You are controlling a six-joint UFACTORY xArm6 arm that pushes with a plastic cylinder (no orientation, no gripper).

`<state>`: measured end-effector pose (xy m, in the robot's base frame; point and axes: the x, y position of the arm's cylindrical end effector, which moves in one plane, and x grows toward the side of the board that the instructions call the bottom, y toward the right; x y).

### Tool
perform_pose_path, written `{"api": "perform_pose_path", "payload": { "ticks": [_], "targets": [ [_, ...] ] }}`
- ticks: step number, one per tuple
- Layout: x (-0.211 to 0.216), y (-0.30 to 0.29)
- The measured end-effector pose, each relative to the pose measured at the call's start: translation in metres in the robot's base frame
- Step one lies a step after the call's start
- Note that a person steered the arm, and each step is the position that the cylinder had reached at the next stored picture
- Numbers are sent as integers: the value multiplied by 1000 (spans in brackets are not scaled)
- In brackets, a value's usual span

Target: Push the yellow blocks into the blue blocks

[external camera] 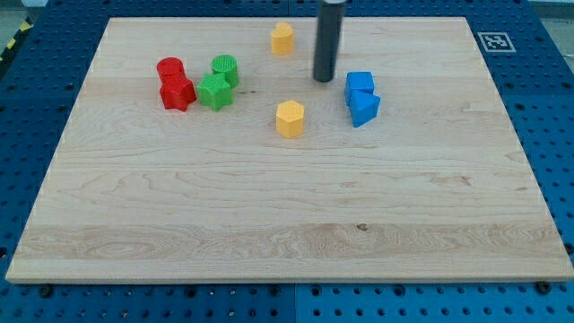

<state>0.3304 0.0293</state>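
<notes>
Two yellow blocks lie on the wooden board [269,215]. One yellow block [282,39] is near the view's top, left of the rod. A yellow hexagonal block [290,117] lies near the middle. Two blue blocks touch each other at the right: a blue cube [360,84] above a blue block [364,108]. My tip [324,79] rests on the board just left of the blue cube, above and right of the hexagonal yellow block, below and right of the upper yellow block. It touches no block.
At the view's left, a red cylinder [170,69] sits above a red star-like block [178,92]. Beside them a green cylinder [225,68] sits above a green star-like block [214,91]. A fiducial tag [493,41] marks the top right corner.
</notes>
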Motion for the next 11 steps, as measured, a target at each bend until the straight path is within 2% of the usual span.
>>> {"api": "perform_pose_path", "payload": {
  "ticks": [2,7,10,11],
  "targets": [
    [16,-61],
    [120,-57],
    [117,-43],
    [96,-43]
  ]
}}
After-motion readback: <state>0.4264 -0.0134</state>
